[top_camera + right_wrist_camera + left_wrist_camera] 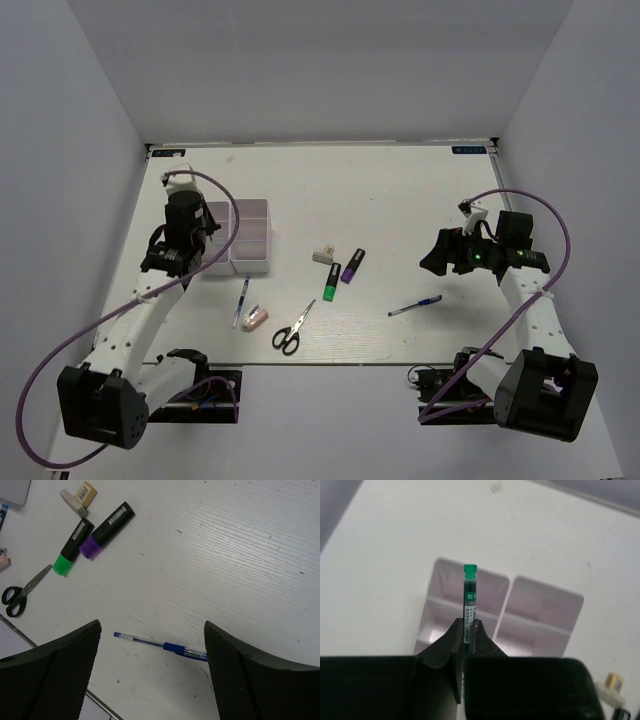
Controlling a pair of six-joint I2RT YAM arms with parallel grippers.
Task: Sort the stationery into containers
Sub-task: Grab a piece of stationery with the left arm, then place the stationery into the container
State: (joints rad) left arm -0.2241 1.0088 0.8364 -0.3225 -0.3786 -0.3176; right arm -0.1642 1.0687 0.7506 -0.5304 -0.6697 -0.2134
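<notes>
The stationery starts at the left with a thin green-capped pen (469, 596), pinched between the fingertips of the left gripper (468, 629). The jaws are closed down to the pen's width and grip it at its white label, and the green end juts out ahead of them. Just beyond those jaws sits the white organizer tray (540, 597), and the pen's tip shows against its left-hand compartments. To the right of the left jaws and nearer the arm bases, a blue pen (243, 300) lies on the table (400, 190). The pink block (257, 318) is just beside the pen's near end, and the scissors (290, 330) are a little further right. Roughly midway between the two pairs of jaws lie the beige block (323, 255), the green highlighter (331, 284) and the purple highlighter (352, 266). The highlighters lie near each other but apart. The right gripper (151, 625) hangs above the table with its jaws spread wide and nothing in them. A second blue pen (160, 645) lies on the table across the gap between them. In the wrist view, one end of this pen reaches the finger on the right.
</notes>
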